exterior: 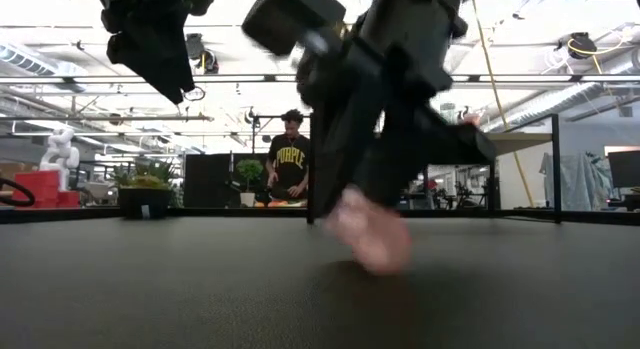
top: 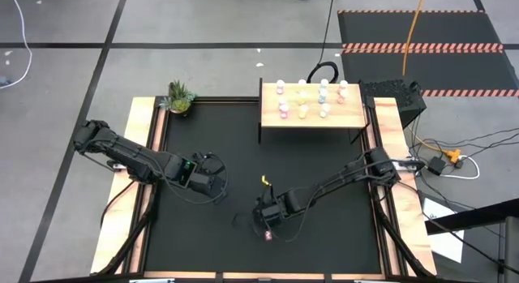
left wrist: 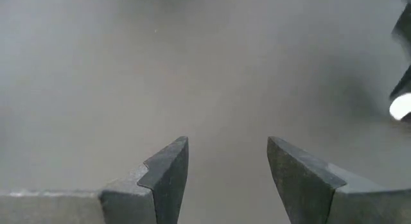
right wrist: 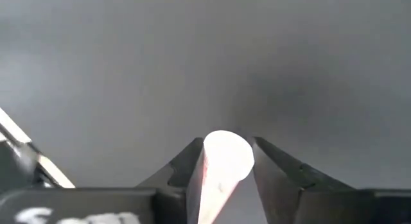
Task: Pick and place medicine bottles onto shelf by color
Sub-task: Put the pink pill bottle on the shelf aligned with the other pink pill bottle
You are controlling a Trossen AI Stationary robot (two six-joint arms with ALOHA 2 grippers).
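Observation:
My right gripper [top: 266,228] is low over the black table near its front middle, shut on a pink bottle [right wrist: 221,167]; the bottle also shows in the low view [exterior: 366,234]. My left gripper [left wrist: 228,176] is open and empty, above the table to the left [top: 216,184]. The light-wood shelf [top: 350,114] stands at the far right and bears several bottles in pink, yellow and teal [top: 303,101]. My right gripper pinches the pink bottle's body [right wrist: 209,179] between its two fingers, one on each side; its pale round end [right wrist: 229,152] sticks out past the fingertips. The fingers slant down from above. The bottle sits tilted, its low end [exterior: 380,257] at or just above the table; I cannot tell which.
A green potted plant [top: 179,97] stands at the table's far left corner. A person [exterior: 291,169] stands in the room beyond the far edge. Cables and a black box [top: 397,96] lie right of the shelf. Black tabletop lies between the grippers and the shelf.

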